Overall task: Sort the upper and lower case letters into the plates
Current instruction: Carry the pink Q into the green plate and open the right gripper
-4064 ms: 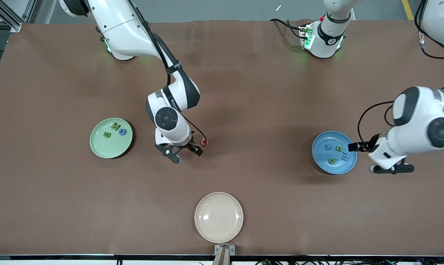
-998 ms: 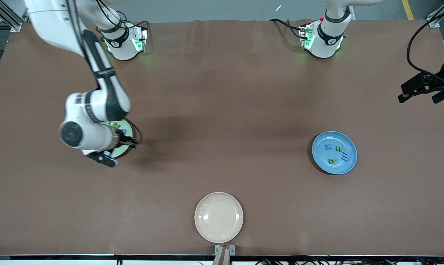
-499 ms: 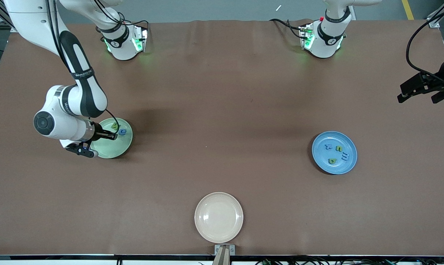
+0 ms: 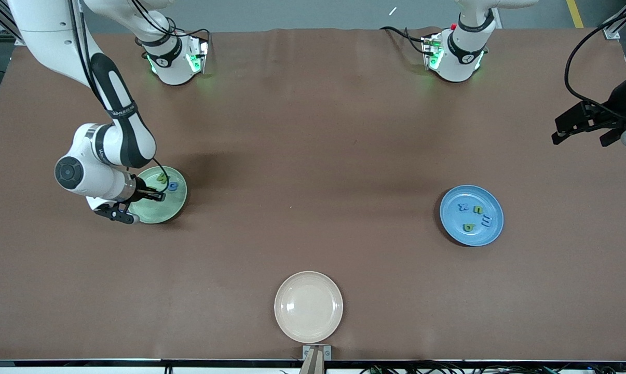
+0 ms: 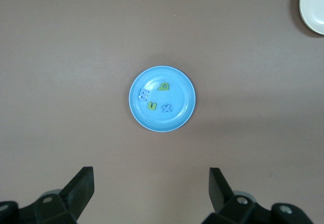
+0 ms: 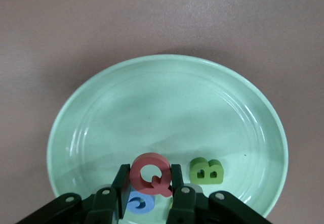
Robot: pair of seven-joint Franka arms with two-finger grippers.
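Note:
My right gripper is shut on a pinkish-red letter Q and holds it over the pale mint green plate, which also shows in the right wrist view. In that plate lie a green B, a blue letter and another green letter. The bright blue plate toward the left arm's end holds several small green and blue letters. My left gripper is open and empty, high over the table's edge at the left arm's end.
A cream-beige plate lies near the table edge nearest the front camera, and its rim shows in the left wrist view. The two robot bases stand along the table edge farthest from the front camera.
My right gripper has carried the red Q from the middle of the table to over the mint green plate. My left arm has pulled away from the blue plate to the table's end.

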